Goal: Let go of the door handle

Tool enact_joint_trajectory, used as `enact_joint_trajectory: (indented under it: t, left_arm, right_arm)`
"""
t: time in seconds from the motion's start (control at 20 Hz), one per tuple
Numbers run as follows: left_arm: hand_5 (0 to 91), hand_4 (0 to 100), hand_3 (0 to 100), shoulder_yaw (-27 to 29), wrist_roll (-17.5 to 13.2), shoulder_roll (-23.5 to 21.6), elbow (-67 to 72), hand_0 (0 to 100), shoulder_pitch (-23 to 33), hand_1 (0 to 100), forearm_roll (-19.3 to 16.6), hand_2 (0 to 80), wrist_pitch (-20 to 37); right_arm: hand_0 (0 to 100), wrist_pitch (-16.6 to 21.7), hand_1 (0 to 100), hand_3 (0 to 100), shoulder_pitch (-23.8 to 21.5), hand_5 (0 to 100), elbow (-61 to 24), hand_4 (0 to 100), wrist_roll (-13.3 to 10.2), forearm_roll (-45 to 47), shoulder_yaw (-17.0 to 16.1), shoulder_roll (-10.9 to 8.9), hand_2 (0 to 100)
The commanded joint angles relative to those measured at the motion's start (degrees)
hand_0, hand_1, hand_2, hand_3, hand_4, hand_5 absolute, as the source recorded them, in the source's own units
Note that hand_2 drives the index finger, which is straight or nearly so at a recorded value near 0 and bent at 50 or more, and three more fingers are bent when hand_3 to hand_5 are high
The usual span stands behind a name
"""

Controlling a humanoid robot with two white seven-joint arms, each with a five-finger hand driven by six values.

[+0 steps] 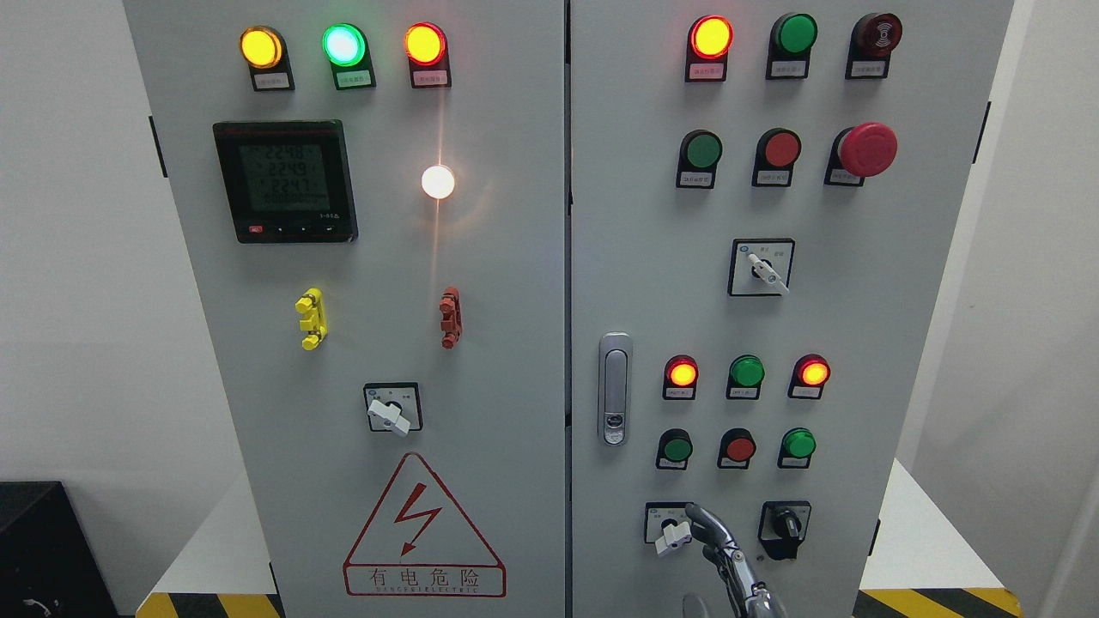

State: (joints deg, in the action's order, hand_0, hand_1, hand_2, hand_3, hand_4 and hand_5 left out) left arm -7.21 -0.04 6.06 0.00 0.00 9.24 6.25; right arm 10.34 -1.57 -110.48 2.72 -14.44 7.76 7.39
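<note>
The silver door handle (615, 389) lies flush and upright at the left edge of the right cabinet door (867, 343), and nothing touches it. My right hand (719, 549) rises from the bottom edge right of the middle, well below and to the right of the handle. Its metal fingers (706, 522) are stretched upward and hold nothing; one fingertip is right beside a white rotary switch (672, 532). Most of the hand is cut off by the frame. My left arm does not show.
Both grey cabinet doors are closed, and the seam (567, 257) runs down the middle. Lit indicator lamps, push buttons, a red emergency stop (867, 148), selector switches and a meter (286, 180) cover the panels. A black box (43, 549) sits at the lower left.
</note>
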Motion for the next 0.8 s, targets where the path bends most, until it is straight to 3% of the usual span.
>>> enact_joint_trajectory:
  t: [0.0,0.1,0.25,0.75]
  left_arm:
    - [0.0,0,0,0.0,0.0,0.0,1.7,12,-1.5,56,0.0,0.0,0.0]
    - [0.0,0,0,0.0,0.0,0.0,1.7,12,-1.5,56,0.0,0.0,0.0]
    - [0.0,0,0,0.0,0.0,0.0,1.7,12,-1.5,56,0.0,0.0,0.0]
    - [0.0,0,0,0.0,0.0,0.0,1.7,12,-1.5,56,0.0,0.0,0.0]
  right_arm:
    - [39,-2.2,23,80,1.8,92,-0.1,87,-1.2,-1.3,0.1,0.08,0]
    - [40,-2.9,24,89,2.3,100,0.0,96,-2.0,-4.6,0.1,0.08,0]
    - [39,-2.9,26,98,2.3,100,0.4,100,-2.5,-10.7,0.2,-0.01,0]
    - [33,-2.3,28,100,5.3,100,4.1,100,-6.8,-29.0,0.3,-0.1,4]
